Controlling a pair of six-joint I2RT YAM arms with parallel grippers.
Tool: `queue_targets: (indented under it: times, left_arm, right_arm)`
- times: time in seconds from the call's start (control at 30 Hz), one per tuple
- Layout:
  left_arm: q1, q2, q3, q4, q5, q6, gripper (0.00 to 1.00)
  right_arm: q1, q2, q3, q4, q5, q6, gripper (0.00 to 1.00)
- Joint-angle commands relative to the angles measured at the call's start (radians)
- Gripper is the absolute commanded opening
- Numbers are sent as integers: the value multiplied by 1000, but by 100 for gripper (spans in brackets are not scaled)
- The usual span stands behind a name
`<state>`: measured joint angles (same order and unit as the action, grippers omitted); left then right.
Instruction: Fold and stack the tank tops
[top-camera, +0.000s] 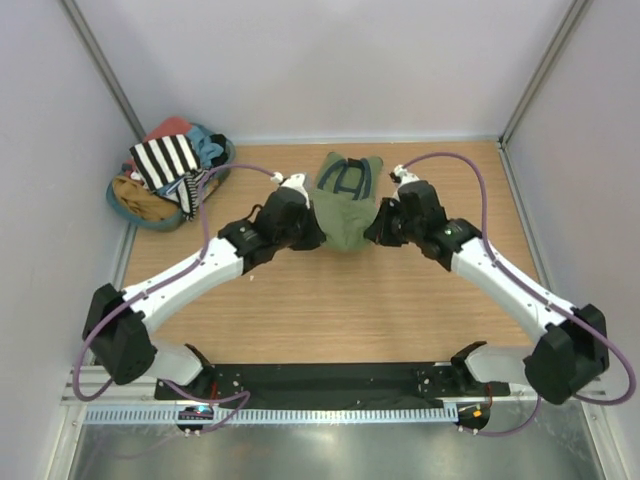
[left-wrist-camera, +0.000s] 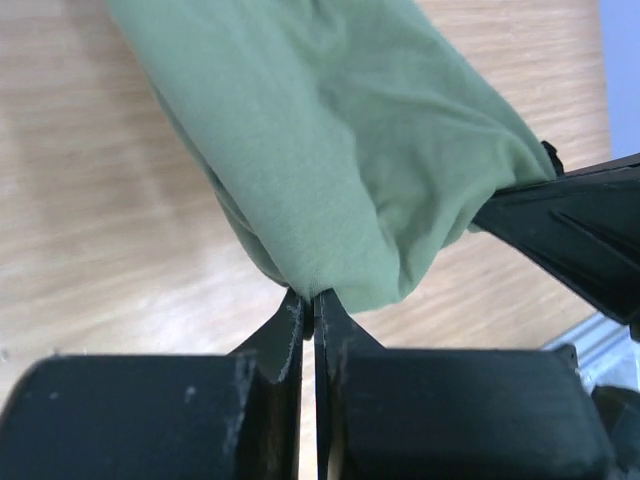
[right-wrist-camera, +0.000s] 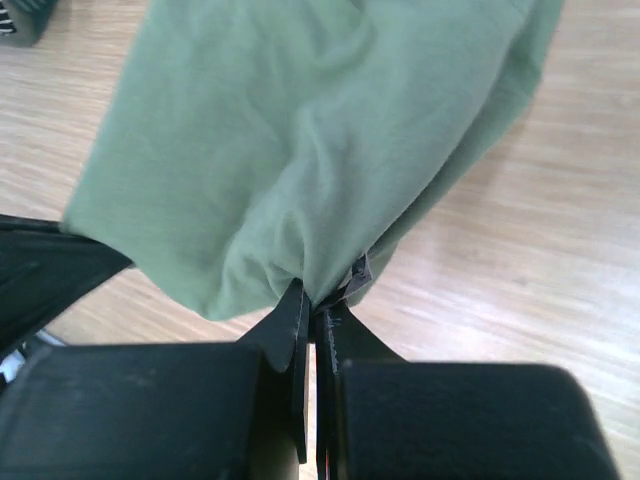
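From above, the olive green tank top (top-camera: 345, 203) lies at the middle of the table (top-camera: 300, 300), straps toward the far wall. Its near hem is pinched by the left gripper (top-camera: 313, 228) and right gripper (top-camera: 379, 226). The striped tank top (top-camera: 165, 160) tops a heap at the far left. Left wrist view: jaws clamped tight on a gathered green edge. Right wrist view: jaws closed on the hem beside a small label. A clean fold likely means carrying both corners level and together toward the straps, with the hem taut.
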<state>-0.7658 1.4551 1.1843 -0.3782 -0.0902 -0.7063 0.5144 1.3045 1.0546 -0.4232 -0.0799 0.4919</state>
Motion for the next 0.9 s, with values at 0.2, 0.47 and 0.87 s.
queue_targets:
  times: [0.2,0.47,0.87]
  left_arm:
    - [-150,-99,-411,74,27,-183,0]
    - [-314,-82,-492,79,-16,-266,0]
    - [-349,-110,-418,-17,-49,-265,0]
  right_arm:
    - [27,-255,-451,-58,-38,154,1]
    - [48,-456,-510,-219,-53,189,1]
    - [64,-522,-447,-273,-26,218,1]
